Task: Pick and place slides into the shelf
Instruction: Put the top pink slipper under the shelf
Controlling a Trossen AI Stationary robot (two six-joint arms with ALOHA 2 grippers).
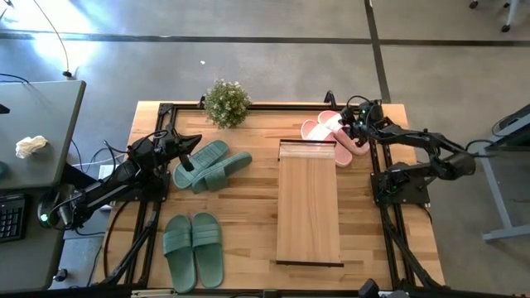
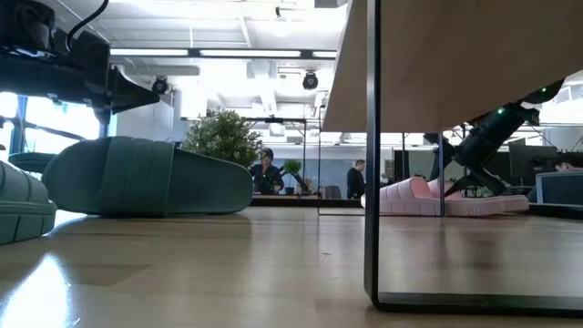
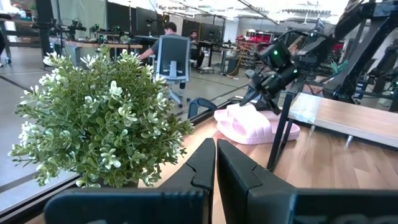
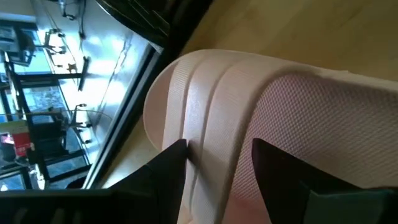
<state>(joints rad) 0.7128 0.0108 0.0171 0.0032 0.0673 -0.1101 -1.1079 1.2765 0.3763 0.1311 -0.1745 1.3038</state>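
Note:
The pink slides (image 1: 331,132) lie side by side on the table at the shelf's far end. My right gripper (image 1: 349,131) hangs over them, open; in the right wrist view the gripper (image 4: 217,149) has one finger on either side of a ridged pink strap (image 4: 280,93). One sage green pair (image 1: 211,164) lies left of the shelf (image 1: 309,207), and a second green pair (image 1: 193,248) sits near the table's near edge. My left gripper (image 1: 190,147) is shut, held above the far end of the first green pair, touching nothing. My right gripper comes at the pink slide's strap (image 4: 211,112) from above, slanting down, with open fingers (image 4: 171,165) on either side of its ridges. Whether they touch the strap, I cannot tell. The slide lies flat on the table.
A small potted plant (image 1: 226,101) stands at the table's far edge, between the two arms. The shelf's long plank top (image 2: 455,64) stands on thin dark legs (image 2: 372,155). Bare wood lies between the shelf and the green pairs. People sit in the room beyond.

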